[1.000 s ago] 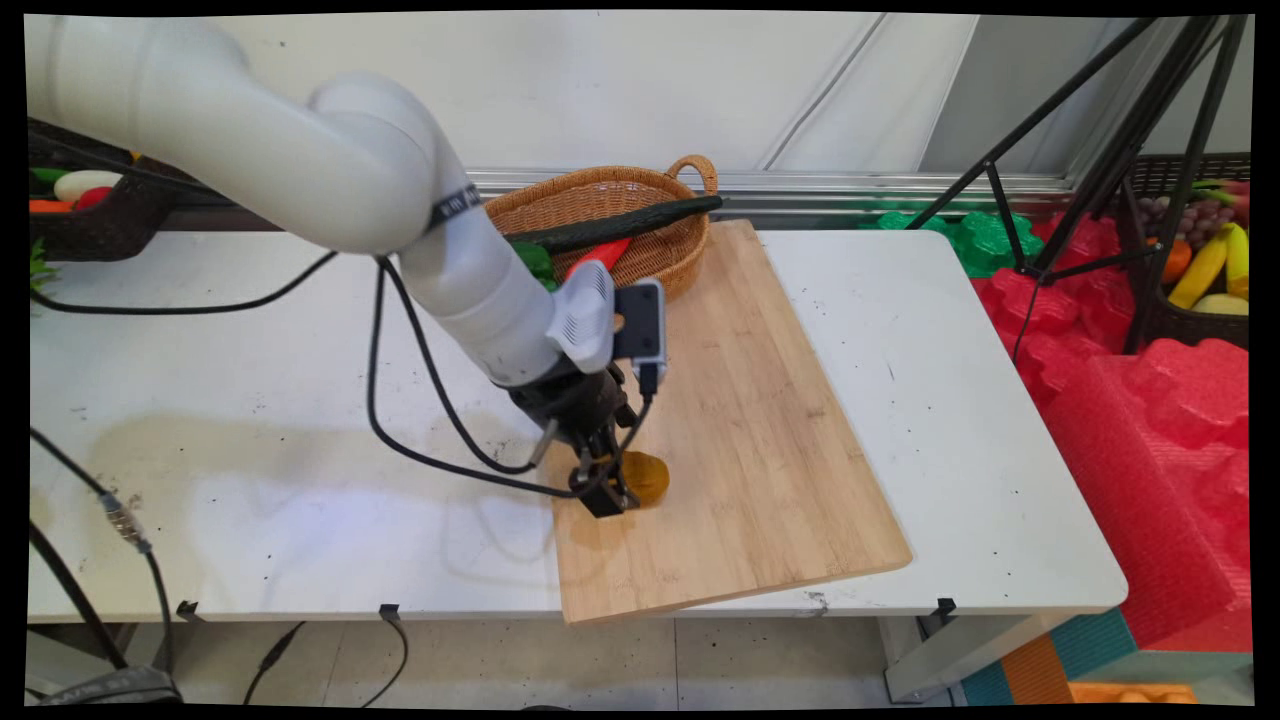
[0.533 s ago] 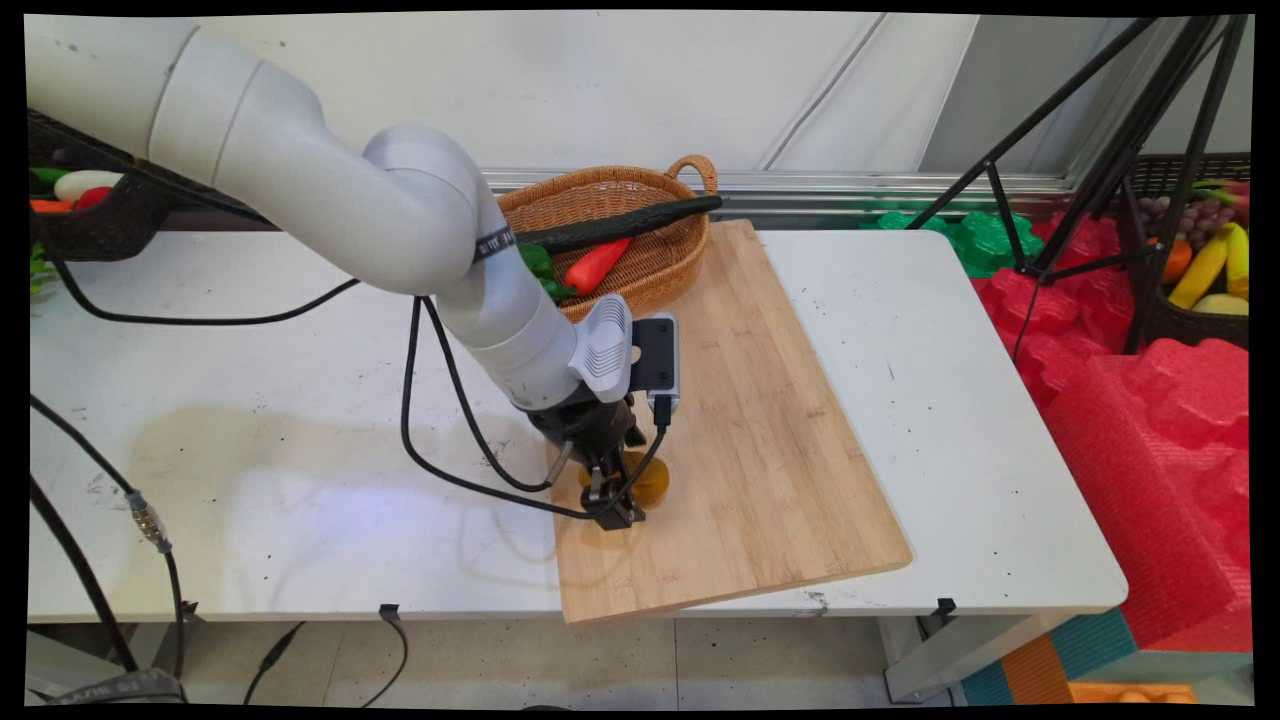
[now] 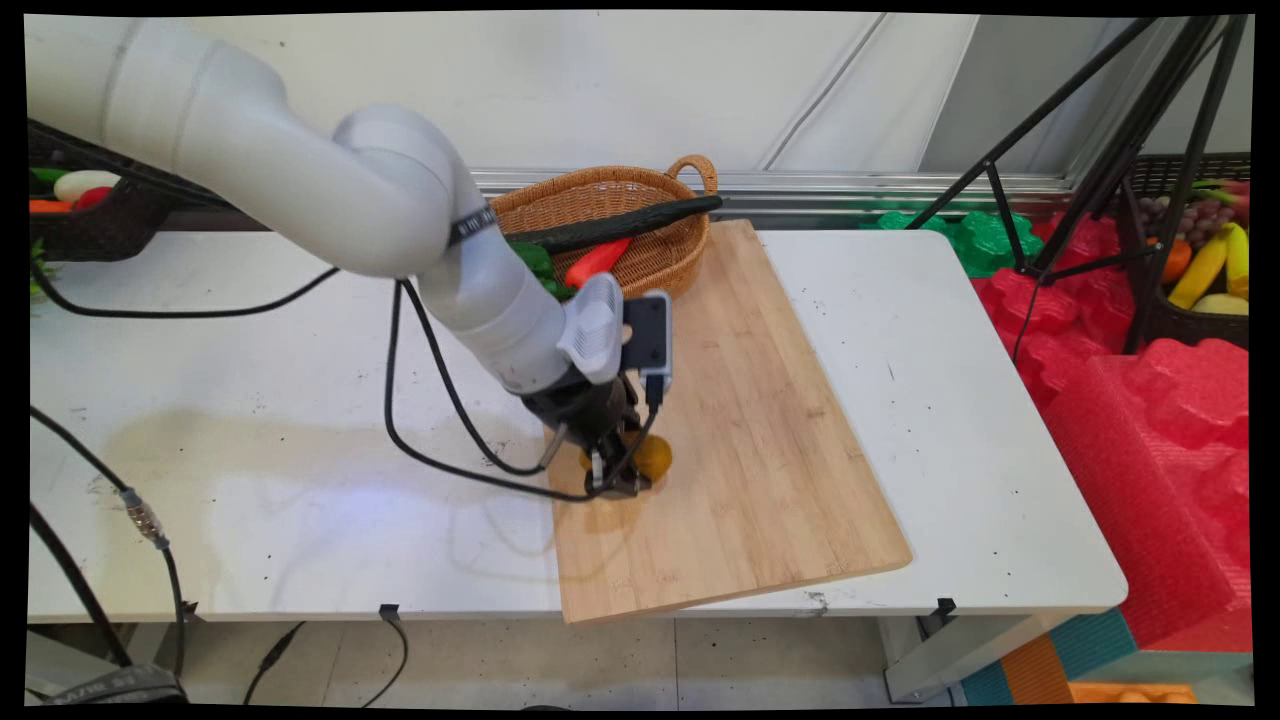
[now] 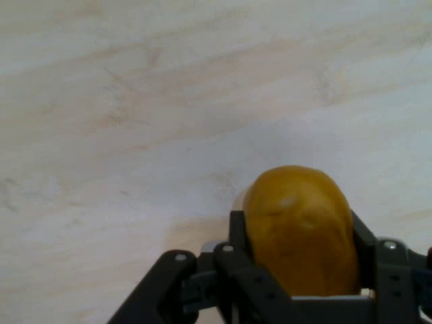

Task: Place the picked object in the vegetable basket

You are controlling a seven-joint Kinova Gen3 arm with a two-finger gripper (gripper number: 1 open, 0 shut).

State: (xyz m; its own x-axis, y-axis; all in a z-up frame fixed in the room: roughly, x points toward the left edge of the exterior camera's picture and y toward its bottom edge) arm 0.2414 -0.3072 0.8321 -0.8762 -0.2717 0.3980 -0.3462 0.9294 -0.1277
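Gripper (image 4: 300, 270) fingers were clamped on the potato (image 4: 302, 226) over the cutting board (image 3: 760, 420); smooth rounded skin risked squeezing it out.

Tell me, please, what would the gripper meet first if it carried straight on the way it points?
The gripper, shut on the potato, points down at the cutting board, so the board's wood comes first; how much gap remains under the potato is unclear.

We've got loads of open wood on the cutting board (image 3: 770, 440) right of and in front of the gripper (image 3: 617, 483). Only real blocker is the wicker basket (image 3: 640, 215) at the board's far-left corner, with a long dark vegetable (image 3: 620, 225) lying across its rim.
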